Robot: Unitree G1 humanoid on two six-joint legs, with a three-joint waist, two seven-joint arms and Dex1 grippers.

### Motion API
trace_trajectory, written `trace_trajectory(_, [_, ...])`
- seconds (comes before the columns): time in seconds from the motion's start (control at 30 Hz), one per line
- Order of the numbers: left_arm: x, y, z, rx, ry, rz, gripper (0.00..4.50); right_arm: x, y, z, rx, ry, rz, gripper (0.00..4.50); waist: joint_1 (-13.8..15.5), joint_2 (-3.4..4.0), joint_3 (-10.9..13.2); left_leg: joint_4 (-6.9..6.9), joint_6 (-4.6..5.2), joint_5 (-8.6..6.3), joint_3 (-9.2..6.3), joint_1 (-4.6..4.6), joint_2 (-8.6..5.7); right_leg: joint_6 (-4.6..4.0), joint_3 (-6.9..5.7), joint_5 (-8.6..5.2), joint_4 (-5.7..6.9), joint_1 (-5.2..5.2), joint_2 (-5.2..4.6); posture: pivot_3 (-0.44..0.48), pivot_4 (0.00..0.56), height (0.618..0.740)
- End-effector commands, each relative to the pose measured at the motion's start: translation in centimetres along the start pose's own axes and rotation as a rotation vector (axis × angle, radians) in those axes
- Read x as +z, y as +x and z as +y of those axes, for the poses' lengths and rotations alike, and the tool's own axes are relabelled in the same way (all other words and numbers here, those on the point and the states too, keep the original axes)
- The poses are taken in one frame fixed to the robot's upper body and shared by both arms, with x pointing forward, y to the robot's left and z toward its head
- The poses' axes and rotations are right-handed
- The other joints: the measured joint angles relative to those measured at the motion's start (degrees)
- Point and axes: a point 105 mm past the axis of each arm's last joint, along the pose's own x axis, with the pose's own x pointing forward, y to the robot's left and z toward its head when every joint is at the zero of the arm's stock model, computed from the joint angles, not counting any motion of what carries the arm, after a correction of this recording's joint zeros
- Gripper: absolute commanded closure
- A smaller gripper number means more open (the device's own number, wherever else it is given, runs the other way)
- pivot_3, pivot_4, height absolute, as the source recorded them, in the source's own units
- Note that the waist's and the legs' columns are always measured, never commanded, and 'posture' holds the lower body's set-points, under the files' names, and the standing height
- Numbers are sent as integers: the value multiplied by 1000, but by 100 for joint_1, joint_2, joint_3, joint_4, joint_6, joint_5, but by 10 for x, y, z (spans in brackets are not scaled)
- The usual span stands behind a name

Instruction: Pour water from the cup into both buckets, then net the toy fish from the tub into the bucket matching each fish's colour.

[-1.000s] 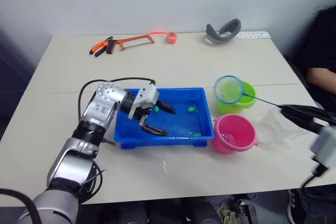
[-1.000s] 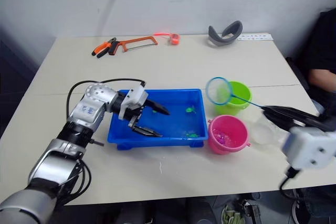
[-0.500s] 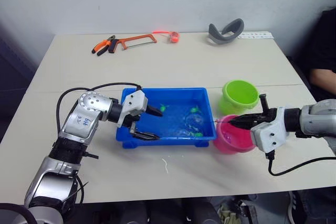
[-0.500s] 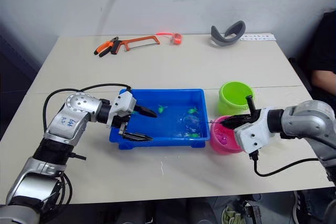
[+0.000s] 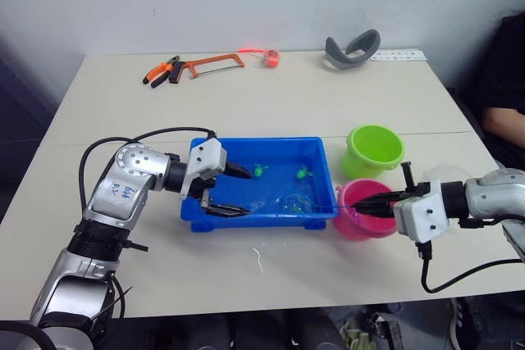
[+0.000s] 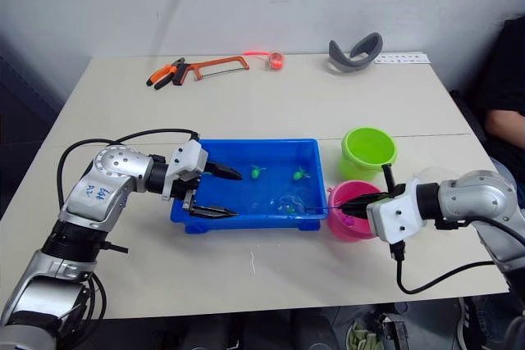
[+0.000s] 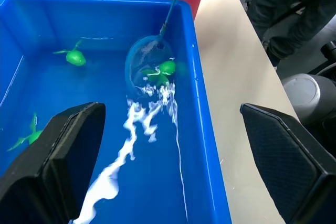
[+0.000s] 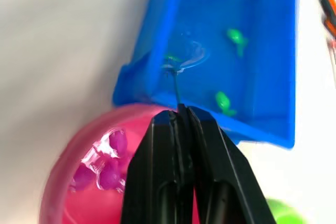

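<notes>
The right claw (image 8: 181,116) pinches a thin-handled round net (image 7: 149,64), its handle over the pink plastic bucket (image 5: 365,206) and its head in the tub; the left claw (image 5: 234,190), spread, straddles the shallow blue plastic tub's (image 5: 246,217) wall on the worktop (image 5: 328,104). A tiny green toy fish (image 7: 164,69) sits in the net.

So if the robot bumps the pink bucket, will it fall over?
Probably not easily. The pink bucket looks squat and wide-mouthed, so it should slide rather than tip. It seems to be light plastic holding some water and small pink fish, so a nudge could shift it.
</notes>
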Motion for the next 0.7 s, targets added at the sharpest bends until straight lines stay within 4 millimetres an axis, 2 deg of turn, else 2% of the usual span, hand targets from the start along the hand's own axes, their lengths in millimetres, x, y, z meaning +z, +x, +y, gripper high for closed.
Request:
trace_trajectory(0.03, [11,0,1,-15,46,-26,31,12,-6,-13,-93,118,-35,4500,-3,0,0,0,0,0,0,0,0,0,0,0,1,0,0,0,150,740])
trace_trajectory(0.23, [15,5,6,-36,62,-35,31,6,-10,-13,-175,333,-22,4500,5,0,0,1,-1,0,2,-1,-9,0,-1,0,0,0,9,0,150,740])
trace_trajectory(0.4, [17,7,9,-41,70,-41,31,8,-13,-12,-233,464,-51,4500,7,0,0,-6,0,0,0,-3,-7,0,-1,0,-5,-2,13,0,150,740])
trace_trajectory(0.5, [22,9,11,-46,66,-73,31,16,-21,-17,-294,496,-71,4500,8,0,0,-6,0,0,1,-4,-8,1,0,0,-6,-3,13,0,150,740])
trace_trajectory(0.57, [28,13,13,-54,65,-104,31,29,-35,-19,-347,518,-93,4500,12,0,0,-7,0,0,1,-5,-9,1,0,0,-6,-3,12,0,150,740])
trace_trajectory(0.7, [32,21,13,-90,70,-128,31,46,-58,-13,-428,567,-99,4500,41,-1,0,-7,-1,0,-11,-11,-7,1,0,0,-11,-1,16,0,150,740])
